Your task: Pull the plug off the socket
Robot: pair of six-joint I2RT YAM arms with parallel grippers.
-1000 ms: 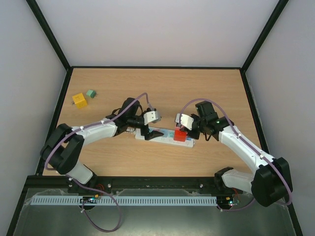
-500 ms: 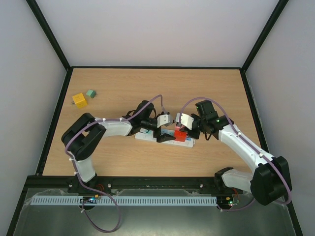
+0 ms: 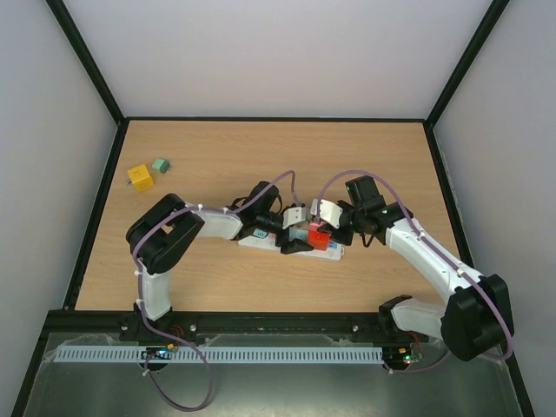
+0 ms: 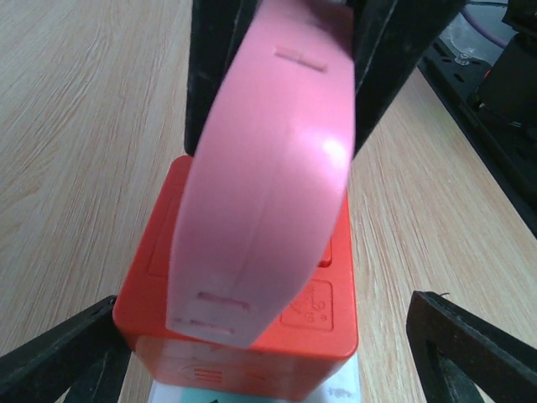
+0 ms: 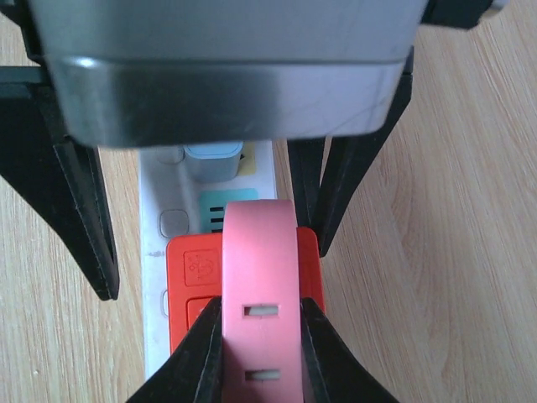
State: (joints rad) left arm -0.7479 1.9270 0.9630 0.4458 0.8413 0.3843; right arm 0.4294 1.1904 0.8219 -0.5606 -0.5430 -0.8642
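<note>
The white socket strip (image 3: 334,253) lies mid-surface (image 3: 261,156). A red adapter block (image 4: 323,323) is seated near its right end, with the pink plug (image 5: 260,277) on top. The right end effector (image 5: 260,315) is clamped on the pink plug. The left end effector (image 4: 262,336) crowds in opposite, its fingers (image 4: 470,353) spread wide, flanking the red adapter block. A yellow cube (image 3: 141,177) and a green cube (image 3: 160,164) sit close together, far left.

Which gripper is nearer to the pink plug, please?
Right. The right gripper is shut on the pink plug itself. The left gripper is open, its fingers straddling the red cube under the plug, clear of the pink.
</note>
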